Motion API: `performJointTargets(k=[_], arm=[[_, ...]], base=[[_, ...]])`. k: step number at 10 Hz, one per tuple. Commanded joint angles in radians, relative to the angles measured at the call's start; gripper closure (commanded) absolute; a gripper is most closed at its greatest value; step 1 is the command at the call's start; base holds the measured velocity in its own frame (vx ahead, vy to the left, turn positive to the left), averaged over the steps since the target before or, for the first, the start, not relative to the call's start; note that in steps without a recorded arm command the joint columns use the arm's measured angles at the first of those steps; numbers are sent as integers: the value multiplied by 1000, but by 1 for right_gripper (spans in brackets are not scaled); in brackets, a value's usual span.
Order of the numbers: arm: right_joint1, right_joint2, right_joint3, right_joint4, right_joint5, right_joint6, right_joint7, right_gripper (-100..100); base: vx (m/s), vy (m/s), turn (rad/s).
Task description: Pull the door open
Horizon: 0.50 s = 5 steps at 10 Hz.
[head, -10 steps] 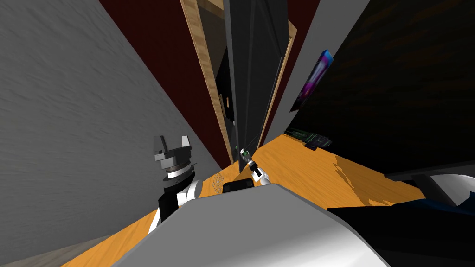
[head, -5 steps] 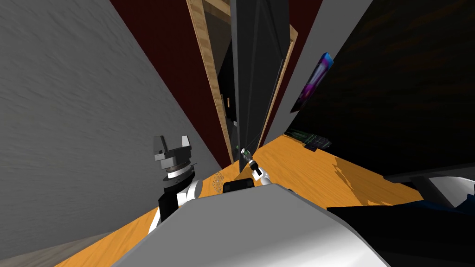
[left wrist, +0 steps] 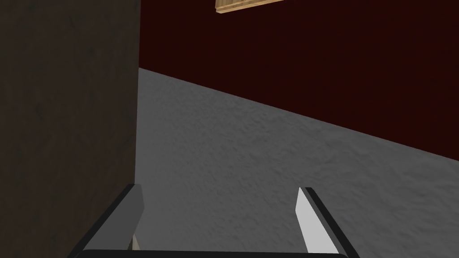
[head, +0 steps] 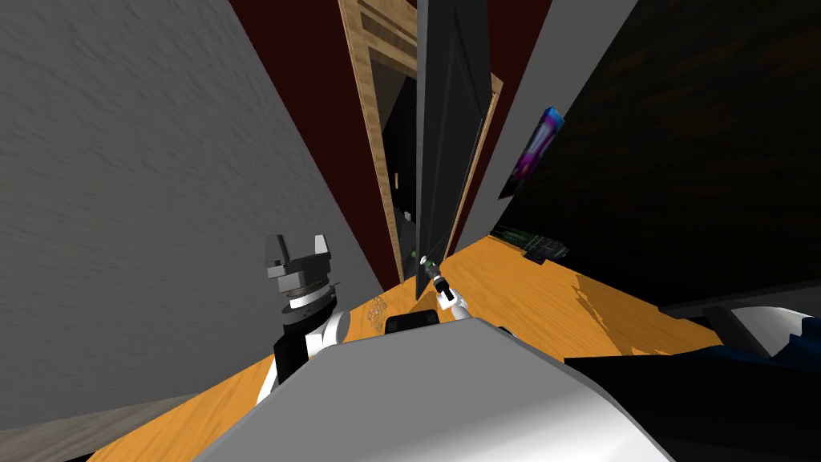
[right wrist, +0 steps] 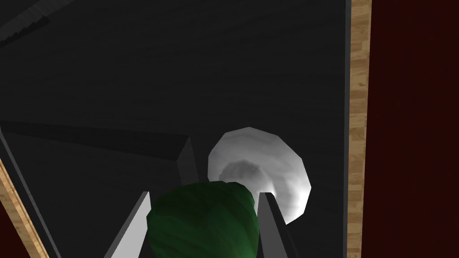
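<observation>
Right arm: the right gripper point(right wrist: 204, 197) is closed tight on the knob point(right wrist: 204, 226), with one of its fingers point(right wrist: 269, 215) pressed on each side.
Handle: the knob is round and dark green (a bit like a little ball) and sits right between the fingers. In the head view it is a tiny green dot at the tip of the right gripper point(head: 425, 265).
Behind the handle: a round white plate point(right wrist: 273, 165) sits flat on the door point(right wrist: 134, 67), just past the fingertips.
Thing to pull: the door is dark grey and plain, right in front of the right gripper. In the head view the door point(head: 449, 120) stands partly open, swung out of its frame point(head: 365, 104), and its thin edge goes up from the gripper.
Wood: the frame is light wood. In the right wrist view a strip of it point(right wrist: 360, 112) runs just beside the door's edge, near the plate.
Gap: a black area point(head: 401, 136) shows between the door and the frame, beyond the right gripper.
Left arm: the left gripper point(head: 298, 243) is up in the air beside the grey wall point(head: 120, 200), well apart from the door. Its fingers stand wide apart and hold nothing.
Around the frame: a dark red wall point(head: 321, 96).
Below: an orange floor point(head: 521, 289) lies under the right gripper.
On the far wall: a blue and purple picture point(head: 533, 148), well past the right gripper, too small to read any words on it.
</observation>
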Motion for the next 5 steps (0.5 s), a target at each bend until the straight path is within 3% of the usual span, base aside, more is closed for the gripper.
performJointTargets(k=[1,2,4,5], arm=[[-1,-4,-14,20,-17,31,-3,100],[-9,-7,-41,34,-55,67,-9,100],[-9,-7,-41,34,-55,78,-9,100],[-17,-10,-72,49,-97,120,-16,100]], base=[[-49,-5,-14],[-59,-4,17],[-37,-9,-12],[-32,-17,18]])
